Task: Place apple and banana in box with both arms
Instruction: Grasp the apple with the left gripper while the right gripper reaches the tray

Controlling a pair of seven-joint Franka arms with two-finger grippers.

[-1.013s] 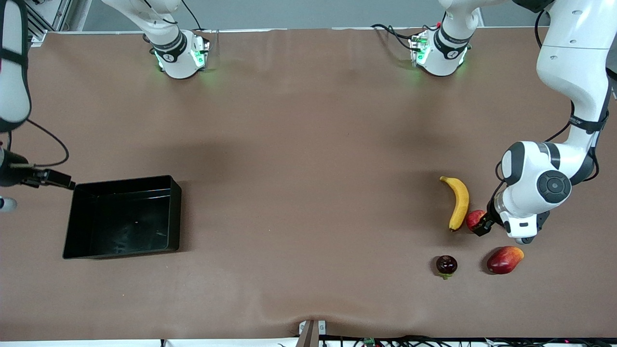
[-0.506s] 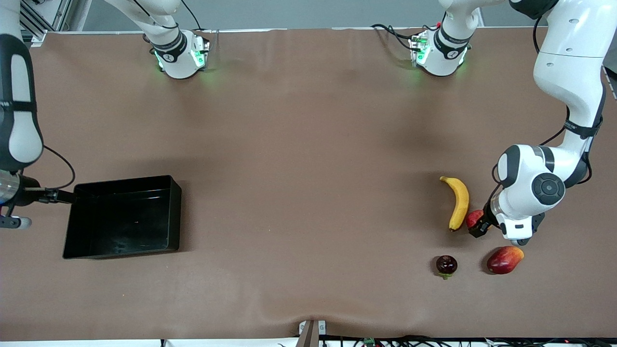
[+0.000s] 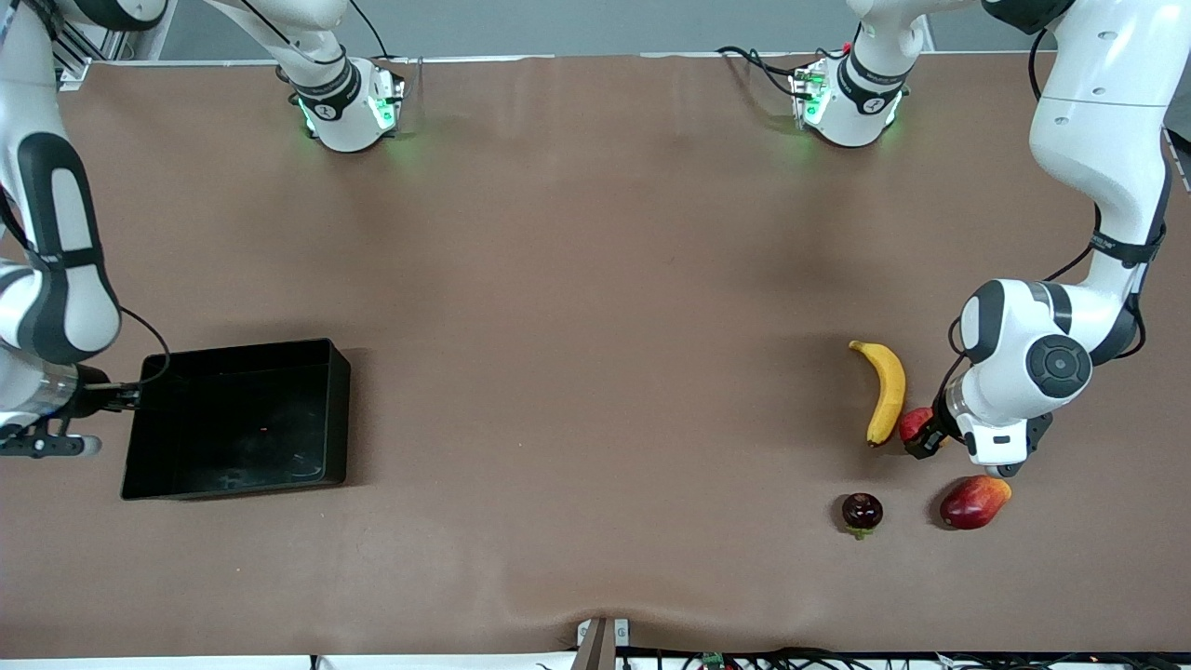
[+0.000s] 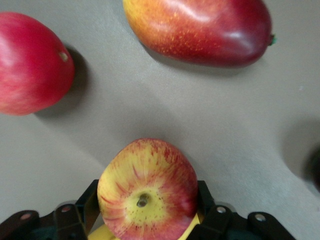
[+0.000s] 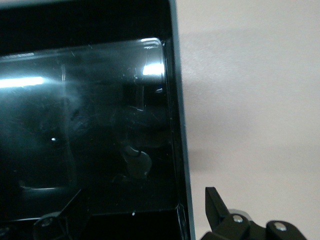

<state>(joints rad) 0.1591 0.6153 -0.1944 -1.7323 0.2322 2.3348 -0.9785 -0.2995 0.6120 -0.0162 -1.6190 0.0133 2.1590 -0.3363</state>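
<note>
Left claw (image 3: pixel 924 437) is low in the front view at the left arm's end, closed on the apple (image 4: pixel 147 190). 1 finger presses each flank, and the fruit sits on the surface (image 3: pixel 595 279).

Right claw (image 3: pixel 119 398) is spread wide and holds nothing. Its 2 fingers straddle the box (image 3: pixel 237 352) wall at the right arm's end, probably to steady the tray for the drop.

- Box: black, shallow, empty, low in the front view, well apart from the fruit. Bare surface lies between them, so the carry looks unobstructed.
- Banana (image 3: pixel 885 391): just beside the apple on the box side, close enough that I cannot tell whether they touch. A lift could nudge it.
- Mango (image 3: pixel 974 502): nearer the camera than the apple, with a gap.
- Dark red fruit (image 3: pixel 863 511): beside the mango, apart from everything else.

A straight-up lift looks like the safest exit.
</note>
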